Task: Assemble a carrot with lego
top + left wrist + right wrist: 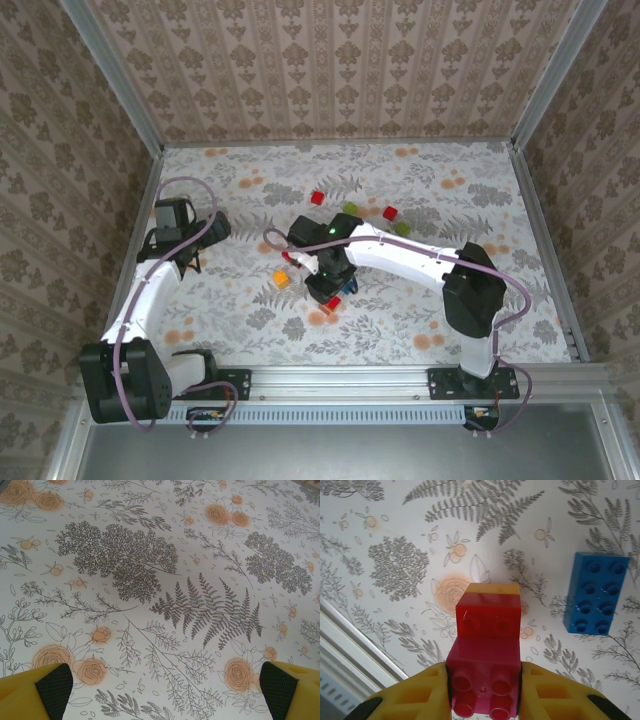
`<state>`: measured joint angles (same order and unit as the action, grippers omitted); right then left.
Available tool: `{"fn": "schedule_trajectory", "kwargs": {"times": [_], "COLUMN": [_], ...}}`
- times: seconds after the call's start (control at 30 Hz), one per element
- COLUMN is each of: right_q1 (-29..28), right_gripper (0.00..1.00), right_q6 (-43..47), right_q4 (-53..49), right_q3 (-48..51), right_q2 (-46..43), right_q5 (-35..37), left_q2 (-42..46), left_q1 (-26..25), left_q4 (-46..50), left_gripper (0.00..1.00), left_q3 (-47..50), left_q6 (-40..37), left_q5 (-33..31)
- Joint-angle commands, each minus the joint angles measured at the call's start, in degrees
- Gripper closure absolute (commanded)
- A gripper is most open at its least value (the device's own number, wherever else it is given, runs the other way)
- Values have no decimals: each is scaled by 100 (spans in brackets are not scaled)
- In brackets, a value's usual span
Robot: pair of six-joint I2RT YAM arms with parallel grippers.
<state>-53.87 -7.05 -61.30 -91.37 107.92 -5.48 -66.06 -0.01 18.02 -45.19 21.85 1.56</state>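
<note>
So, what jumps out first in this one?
The right gripper holds a magenta, red and yellow brick stack in its jaws, mid-table. A blue brick lies flat just beside it. The left gripper hangs with jaws wide open over the floral tablecloth at the left.

Robotics lab test cell. Evidence: aluminium framing (113,75) holds wallpapered panels (330,70) around a floral-print tabletop (400,320). The left arm (150,290) and right arm (410,255) are bolted to a rail (340,378) at 6 o'clock. Loose lego bricks (318,198) lie near centre.
</note>
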Motion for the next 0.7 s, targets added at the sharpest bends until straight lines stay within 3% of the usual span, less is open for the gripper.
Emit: {"fn": "schedule_trajectory", "kwargs": {"times": [0.0, 0.67], "right_q1": [15, -70], "right_gripper": [69, 67], "right_q6": [15, -60], "right_q4": [-12, 83], "right_q3": [72, 181], "right_q2": [-189, -3], "right_q5": [-62, -59], "left_q2": [-31, -21], "left_q1": [-26, -41], "left_q4": [104, 96], "left_gripper": [0, 0], "left_q3": [-150, -148], "left_q6": [-68, -82], "left_q5": [-7, -7]}}
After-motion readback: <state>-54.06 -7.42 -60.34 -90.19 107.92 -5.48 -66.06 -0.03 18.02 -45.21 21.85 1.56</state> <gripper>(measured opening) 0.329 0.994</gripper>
